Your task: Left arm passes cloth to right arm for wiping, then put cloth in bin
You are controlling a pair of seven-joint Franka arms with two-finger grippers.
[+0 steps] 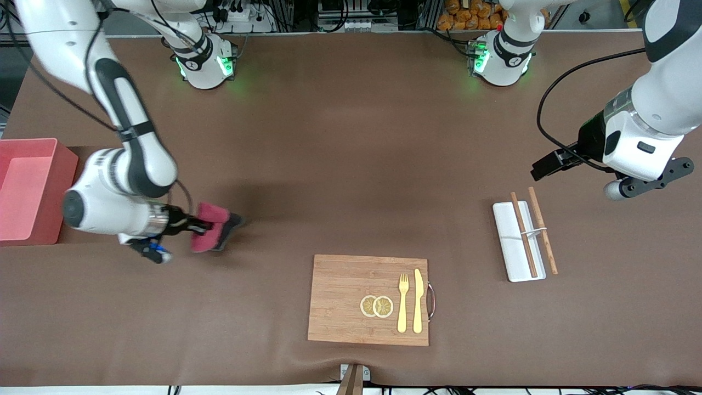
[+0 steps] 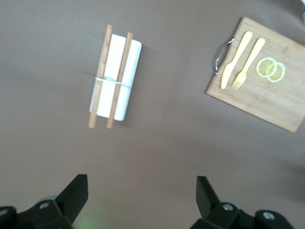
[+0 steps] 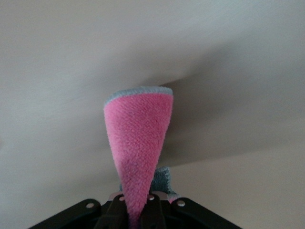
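My right gripper (image 1: 196, 225) is shut on the cloth (image 1: 213, 226), a crimson-pink folded piece with a dark grey part. It holds the cloth low over the brown table, between the bin (image 1: 24, 189) and the wooden board (image 1: 368, 299). In the right wrist view the cloth (image 3: 138, 138) hangs from the pinched fingers (image 3: 113, 213), pink with a grey edge. The salmon-pink bin stands at the right arm's end of the table. My left gripper (image 1: 543, 167) is open and empty, up in the air above the white tray (image 1: 515, 247). Its fingertips (image 2: 76, 191) stand wide apart.
The wooden board carries two lemon slices (image 1: 377, 306), a fork (image 1: 403, 302) and a knife (image 1: 418, 300). The white oblong tray with two wooden chopsticks (image 1: 543, 230) lies toward the left arm's end; it also shows in the left wrist view (image 2: 116, 78).
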